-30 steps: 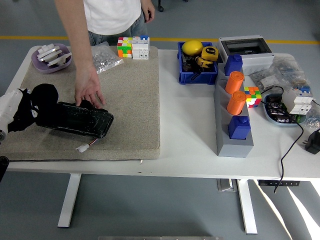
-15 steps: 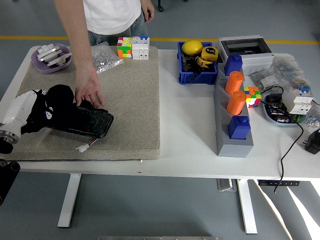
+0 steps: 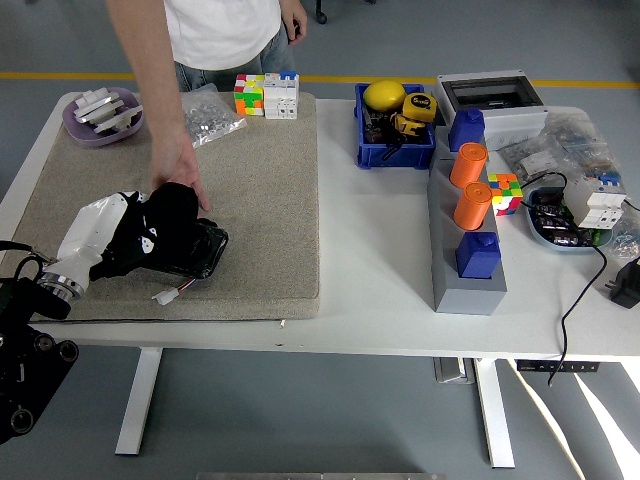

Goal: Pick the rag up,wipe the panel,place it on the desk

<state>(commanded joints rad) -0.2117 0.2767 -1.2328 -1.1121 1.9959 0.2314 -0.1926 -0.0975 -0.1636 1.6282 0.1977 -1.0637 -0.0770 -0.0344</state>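
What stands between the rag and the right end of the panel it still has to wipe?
Nothing sits on the panel ahead of the rag under the left hand. The person's hand rests at the panel's far edge, close beside the rag.

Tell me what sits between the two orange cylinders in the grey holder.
Nothing in the holder: the orange cylinders sit in adjacent slots, nearly touching in the head view. A Rubik's cube lies just right of them.

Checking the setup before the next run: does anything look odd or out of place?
Only one oddity: a person's hand rests at the black panel's far edge while the left hand is on it.
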